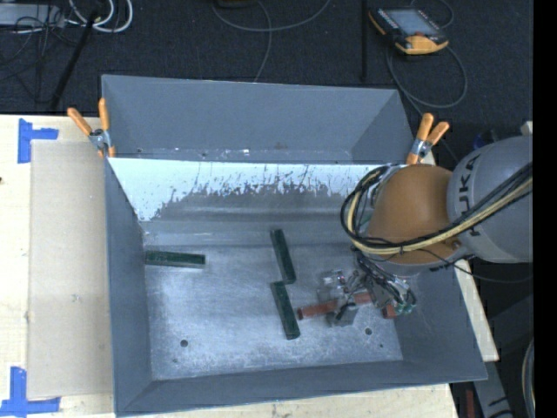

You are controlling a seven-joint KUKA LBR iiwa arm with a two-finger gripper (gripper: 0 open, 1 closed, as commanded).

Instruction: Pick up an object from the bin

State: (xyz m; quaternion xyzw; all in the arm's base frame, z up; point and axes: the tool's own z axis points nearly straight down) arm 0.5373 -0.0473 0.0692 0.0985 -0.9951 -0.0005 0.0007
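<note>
**Tool lowered to the floor of the bin, right of centre**

The tool is seen low over the bin floor in the right half, toward the near wall. Whether it is spread or pressed together cannot be told, and nothing can be made out as gripped in it. A small reddish piece projects from its left side; whether this belongs to the tool or is a loose thing cannot be told. Above the tool, the wrist is capped by an orange-brown cover, around which dark and yellow cables are looped.

Just left of the reddish piece, a dark green bar lies flat on the floor, slightly slanted; it is the thing nearest the tool. A second dark green bar lies beyond it, their ends nearly meeting. A third dark green bar lies well apart, at the left. All are contained by the grey metal bin.
</note>
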